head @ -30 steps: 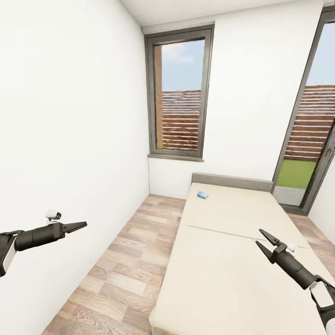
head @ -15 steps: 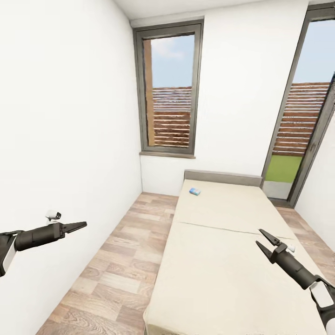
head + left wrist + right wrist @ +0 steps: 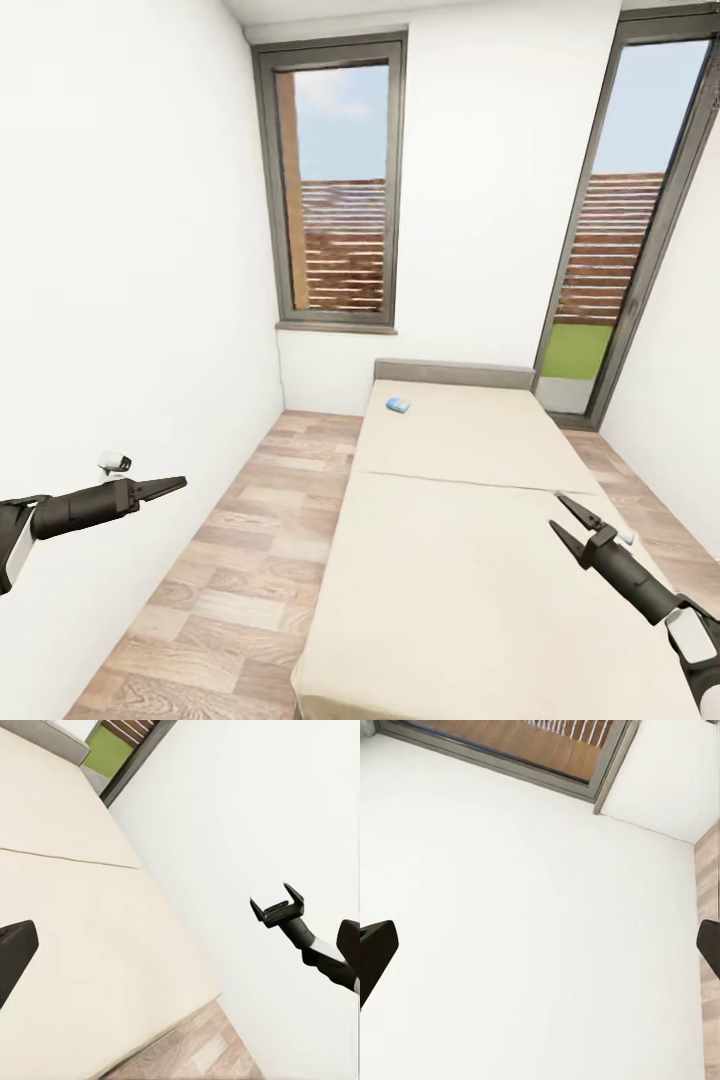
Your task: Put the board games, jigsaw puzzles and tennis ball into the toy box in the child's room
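Head view: 1 board game (image 3: 398, 405), 1 bed (image 3: 470, 560).

Black tapered arms, white wrist segments, slim pointed black fingers (image 3: 575, 515).

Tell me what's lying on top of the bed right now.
One small blue box lies on the bed near the headboard. The near end runs out of frame, so anything there is unseen.

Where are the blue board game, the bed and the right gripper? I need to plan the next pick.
blue board game (image 3: 398, 405), head view, middle of its top face.
bed (image 3: 470, 560), head view, bare mattress.
right gripper (image 3: 568, 518), head view, midway between its fingertips.
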Controlling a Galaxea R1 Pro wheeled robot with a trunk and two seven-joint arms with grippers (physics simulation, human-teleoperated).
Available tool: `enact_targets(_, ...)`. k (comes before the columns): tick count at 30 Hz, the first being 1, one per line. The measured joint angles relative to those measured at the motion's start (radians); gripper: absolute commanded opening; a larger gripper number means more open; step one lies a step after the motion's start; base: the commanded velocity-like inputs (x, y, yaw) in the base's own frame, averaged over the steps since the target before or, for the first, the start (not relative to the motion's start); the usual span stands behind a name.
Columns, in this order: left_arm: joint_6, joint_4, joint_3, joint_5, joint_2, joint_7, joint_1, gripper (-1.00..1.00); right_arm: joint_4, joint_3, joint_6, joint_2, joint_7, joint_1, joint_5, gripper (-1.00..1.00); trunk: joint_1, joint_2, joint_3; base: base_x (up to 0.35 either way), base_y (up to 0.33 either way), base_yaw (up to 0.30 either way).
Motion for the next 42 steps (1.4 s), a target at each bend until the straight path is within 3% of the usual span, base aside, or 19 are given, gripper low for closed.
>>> enact_targets(29, -0.001, 0.000, 0.002, 0.000, 0.000, 0.000, 0.001, 1.00, 0.042, -0.001, -0.003, -0.002, 0.002, 0.001, 0.000, 1.00, 0.000, 0.001, -0.019, 0.000, 0.076, -0.237)
enact_targets(42, -0.001, 0.000, 0.002, 0.000, 0.000, 0.000, 0.000, 1.00, 0.042, -0.001, -0.003, -0.002, 0.002, 0.001, -0.001, 1.00, 0.000, 0.002, -0.020, 0.000, 0.191, -0.269)
